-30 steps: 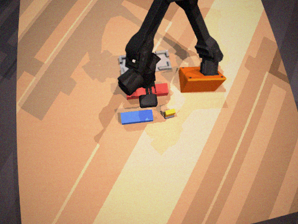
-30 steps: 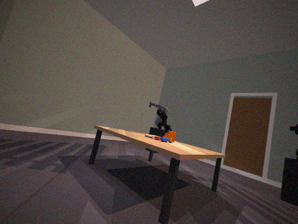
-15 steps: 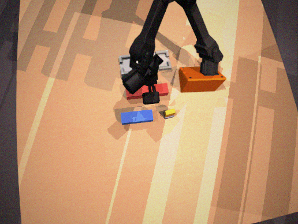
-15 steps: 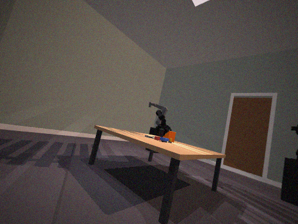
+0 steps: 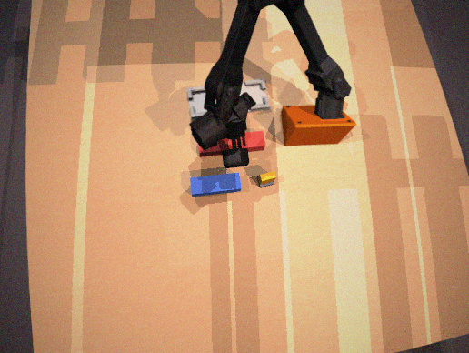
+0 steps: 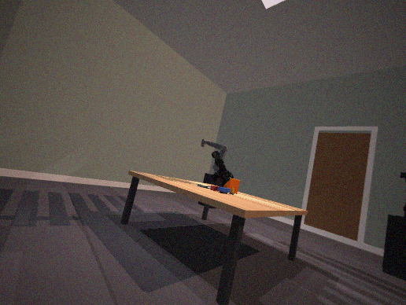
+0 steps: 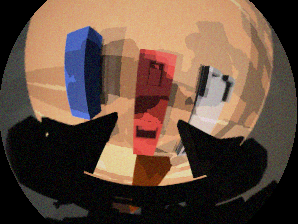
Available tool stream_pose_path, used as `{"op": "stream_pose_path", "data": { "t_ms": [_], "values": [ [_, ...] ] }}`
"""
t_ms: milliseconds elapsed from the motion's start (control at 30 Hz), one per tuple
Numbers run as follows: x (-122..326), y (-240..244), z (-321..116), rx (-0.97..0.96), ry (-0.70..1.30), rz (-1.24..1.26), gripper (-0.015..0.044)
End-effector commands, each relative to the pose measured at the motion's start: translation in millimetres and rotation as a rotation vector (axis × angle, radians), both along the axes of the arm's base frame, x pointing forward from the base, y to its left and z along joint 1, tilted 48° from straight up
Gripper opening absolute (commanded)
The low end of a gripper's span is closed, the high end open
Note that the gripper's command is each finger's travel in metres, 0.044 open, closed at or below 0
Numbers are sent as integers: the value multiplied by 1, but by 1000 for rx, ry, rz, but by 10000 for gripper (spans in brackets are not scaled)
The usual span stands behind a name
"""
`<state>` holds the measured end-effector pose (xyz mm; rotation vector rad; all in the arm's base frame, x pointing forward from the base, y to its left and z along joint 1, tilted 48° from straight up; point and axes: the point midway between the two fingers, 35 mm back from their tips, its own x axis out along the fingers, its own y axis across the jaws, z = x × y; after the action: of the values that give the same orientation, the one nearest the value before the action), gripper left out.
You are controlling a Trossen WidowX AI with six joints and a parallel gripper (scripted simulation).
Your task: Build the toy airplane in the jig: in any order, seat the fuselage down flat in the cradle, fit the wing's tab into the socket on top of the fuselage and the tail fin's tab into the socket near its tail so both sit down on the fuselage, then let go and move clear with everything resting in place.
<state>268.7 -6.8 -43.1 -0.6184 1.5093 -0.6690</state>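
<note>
Okay, so gripper (image 5: 237, 143) (image 7: 148, 119) hung over red fuselage (image 5: 255, 141) (image 6: 214, 188) (image 7: 151, 102), jaws wide apart, nothing grabbed. Fuselage lay on table (image 5: 159, 255) (image 6: 189, 192) (image 7: 165, 27), sockets up, outside pale cradle (image 5: 259, 96) (image 6: 204, 185) (image 7: 212, 100). Blue wing (image 5: 215, 184) (image 6: 224, 189) (image 7: 84, 75) sat loose on fuselage's other side, yellow tail fin (image 5: 267, 177) (image 6: 232, 191) near wing's end. Way back, brown door (image 6: 339, 181) stood shut in white frame (image 6: 316, 135).

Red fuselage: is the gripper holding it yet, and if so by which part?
Nothing is held. The gripper is open above the red fuselage.
</note>
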Motion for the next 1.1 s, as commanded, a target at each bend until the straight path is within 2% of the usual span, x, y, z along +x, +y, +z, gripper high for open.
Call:
{"op": "stream_pose_path", "data": {
  "t_ms": [0, 700, 1000, 1067],
  "values": [
    [-2, -5, -4, -5, 9, 5, 440],
    [-5, -28, -25, -9, 9, 5, 440],
    [-5, -28, -25, -9, 9, 5, 204],
    [-5, -28, -25, -9, 9, 5, 190]
  ]
}}
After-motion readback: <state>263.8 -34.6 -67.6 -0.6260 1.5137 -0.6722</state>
